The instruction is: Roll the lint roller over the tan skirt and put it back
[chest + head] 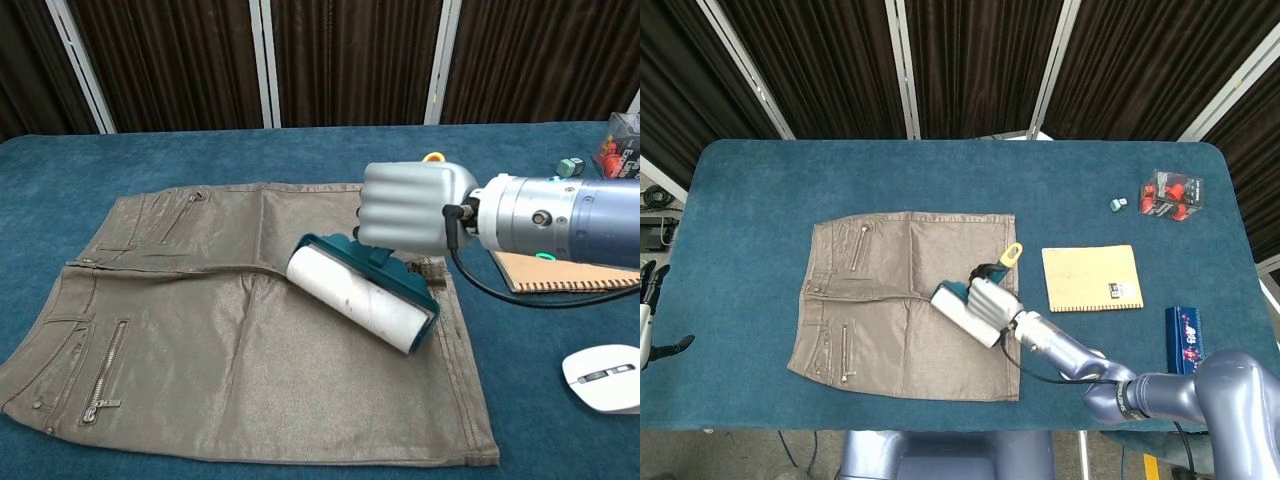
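The tan skirt [900,300] [200,350] lies flat on the blue table. My right hand [994,300] [405,210] grips the handle of the lint roller [962,314] [360,305], a white drum in a teal frame with a yellow loop [1011,254] at the handle's end. The drum rests on the skirt's right half, near its right edge. My left hand [648,310] shows only at the left edge of the head view, off the table, with fingers apart and nothing in them.
A tan notebook [1092,278] lies right of the skirt. A white mouse [603,378] sits at the front right. A blue box [1181,332], a small green cube [1117,204] and a clear box of red items [1171,194] stand along the right side.
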